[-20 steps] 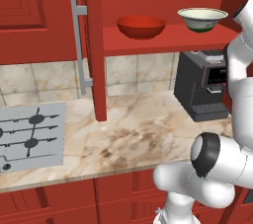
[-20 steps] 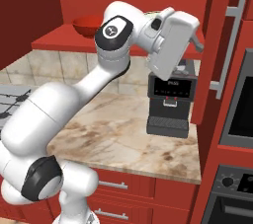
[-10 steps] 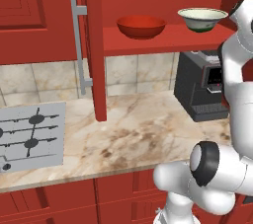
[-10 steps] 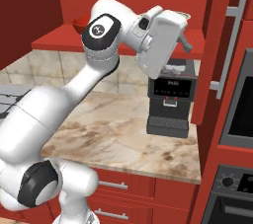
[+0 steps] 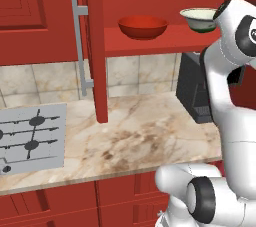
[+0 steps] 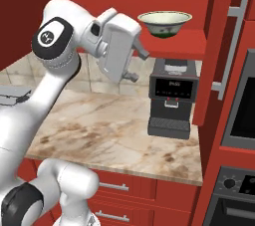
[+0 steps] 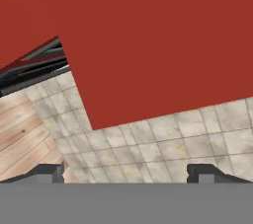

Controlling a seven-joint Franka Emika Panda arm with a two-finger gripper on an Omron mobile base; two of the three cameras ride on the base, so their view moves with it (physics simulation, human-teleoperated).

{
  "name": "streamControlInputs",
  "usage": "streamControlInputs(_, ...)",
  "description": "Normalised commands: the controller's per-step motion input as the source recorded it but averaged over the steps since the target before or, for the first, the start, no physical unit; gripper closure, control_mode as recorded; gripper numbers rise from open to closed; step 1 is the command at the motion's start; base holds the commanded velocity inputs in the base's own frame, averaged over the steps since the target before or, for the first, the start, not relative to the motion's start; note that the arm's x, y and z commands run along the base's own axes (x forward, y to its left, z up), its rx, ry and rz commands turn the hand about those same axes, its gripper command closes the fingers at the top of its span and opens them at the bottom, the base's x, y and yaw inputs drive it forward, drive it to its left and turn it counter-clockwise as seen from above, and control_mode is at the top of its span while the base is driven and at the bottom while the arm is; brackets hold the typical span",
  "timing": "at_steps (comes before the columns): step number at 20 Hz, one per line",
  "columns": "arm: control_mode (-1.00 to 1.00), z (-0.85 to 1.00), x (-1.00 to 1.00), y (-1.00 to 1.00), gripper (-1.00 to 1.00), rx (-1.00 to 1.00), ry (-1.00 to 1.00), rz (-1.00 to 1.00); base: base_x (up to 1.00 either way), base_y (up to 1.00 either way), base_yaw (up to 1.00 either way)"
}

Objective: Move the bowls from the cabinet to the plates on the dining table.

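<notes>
Both bowls sit on the red inner shelf [image 5: 160,43] of the open cabinet [image 5: 95,46]: the wide red bowl [image 5: 143,27] to the left, the cream-white bowl [image 6: 165,23] with its dark green foot well apart to the right. The arm is raised with the tool [image 7: 126,172] below and left of the cream-white bowl, its fingertips [image 7: 47,172] spread wide, nothing between them, facing red cabinet wood and tiled wall. A black coffee machine [image 6: 171,98] stands on the marble surface [image 5: 140,136] under the shelf

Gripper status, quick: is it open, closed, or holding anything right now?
Gripper: open, fingertips wide apart, nothing between them. Both bowls sit on the cabinet shelf: red bowl, cream-white bowl.
</notes>
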Motion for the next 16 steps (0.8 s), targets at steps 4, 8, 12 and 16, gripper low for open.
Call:
streamControlInputs(4,-1.00,0.00,-0.33,0.77,-1.00,0.00,-0.10,0.01,0.00,0.00,0.00)
streamControlInputs(8,-1.00,0.00,-0.29,0.59,-1.00,0.00,-0.15,0.00,0.00,0.00,0.00)
streamControlInputs(12,-1.00,0.00,-0.37,0.51,-1.00,0.00,-0.17,0.00,0.00,0.00,0.00)
streamControlInputs(16,-1.00,0.00,-0.40,0.53,-1.00,0.00,-0.22,0.01,0.00,0.00,0.00)
